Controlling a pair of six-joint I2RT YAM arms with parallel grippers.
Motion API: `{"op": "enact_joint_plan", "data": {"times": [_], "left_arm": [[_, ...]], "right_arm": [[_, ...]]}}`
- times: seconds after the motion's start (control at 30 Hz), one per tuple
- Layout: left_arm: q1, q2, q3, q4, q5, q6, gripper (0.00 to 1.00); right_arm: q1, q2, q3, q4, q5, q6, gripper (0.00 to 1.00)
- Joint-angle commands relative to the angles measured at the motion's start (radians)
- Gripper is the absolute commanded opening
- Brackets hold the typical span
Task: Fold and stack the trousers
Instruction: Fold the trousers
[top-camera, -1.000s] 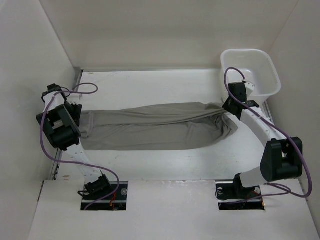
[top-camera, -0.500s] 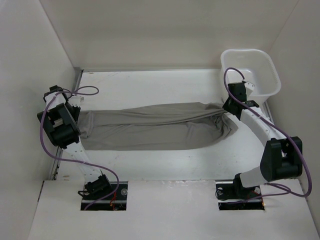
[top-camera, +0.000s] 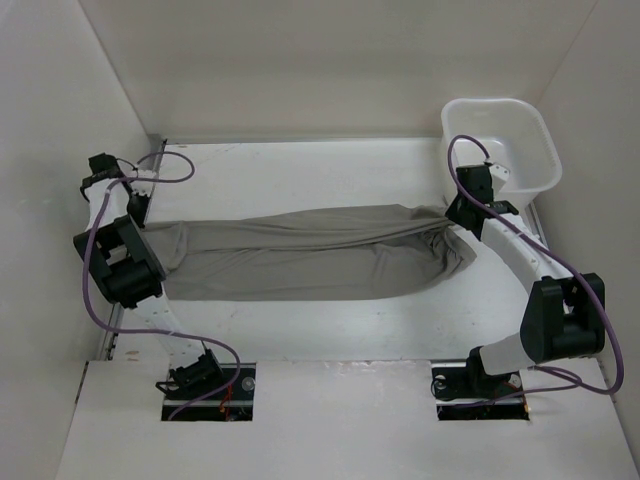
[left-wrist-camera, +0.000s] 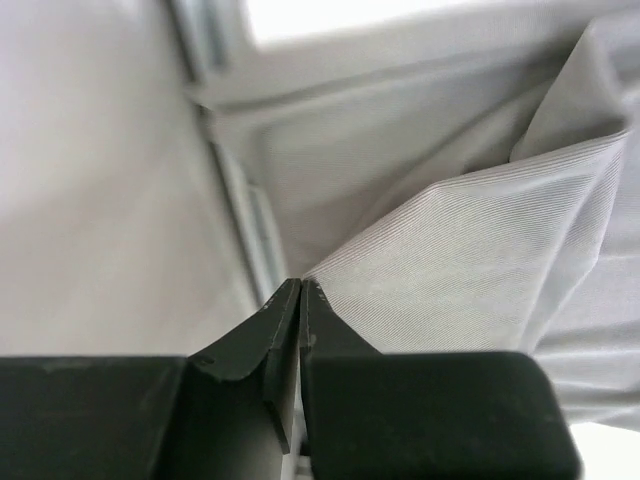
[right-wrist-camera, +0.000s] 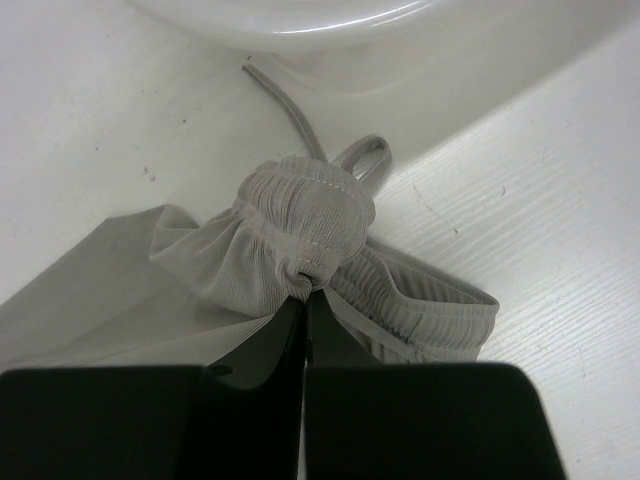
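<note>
The grey-taupe trousers lie stretched left to right across the white table. My left gripper is at their left end by the side wall. In the left wrist view its jaws are shut, with a corner of the cloth drawn to a peak at the tips. My right gripper is at the right end, near the tub. In the right wrist view it is shut on the bunched elastic waistband. A drawstring trails toward the tub.
A white plastic tub stands at the back right corner, its rim just beyond the waistband. White walls close in the left, back and right. A metal rail runs along the left wall by my left gripper.
My left wrist has swung back and toward the far left corner, its jaws closing on the trousers' left end. My right arm and the waistband have not moved.
</note>
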Motion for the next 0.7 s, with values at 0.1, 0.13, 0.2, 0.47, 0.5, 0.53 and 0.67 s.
{"op": "enact_joint_plan", "data": {"times": [0.1,0.13,0.2,0.47,0.5,0.53,0.67], "left_arm": [[-0.025,-0.127,0.051,0.212,-0.004,0.002,0.0],[-0.033,-0.129,0.072,0.244,-0.009,0.0,0.0],[-0.052,-0.127,0.123,0.313,-0.029,-0.003,0.0],[-0.067,-0.101,0.276,0.468,-0.087,0.045,0.0],[-0.062,-0.11,0.264,0.473,-0.086,0.048,0.0],[-0.058,-0.124,0.24,0.476,-0.077,0.051,0.0],[-0.047,-0.202,0.074,0.534,-0.043,0.078,0.0]], "right_arm": [[-0.023,-0.04,0.077,0.017,0.03,-0.007,0.0],[-0.032,-0.041,0.096,0.018,0.027,-0.007,0.0],[-0.048,-0.046,0.127,0.02,0.025,-0.004,0.0],[-0.141,-0.142,0.155,0.054,-0.018,-0.004,0.0],[-0.152,-0.158,0.141,0.055,-0.019,-0.004,0.0],[-0.164,-0.174,0.121,0.055,-0.021,-0.004,0.0],[-0.224,-0.239,0.034,0.066,-0.028,-0.001,0.0]]}}
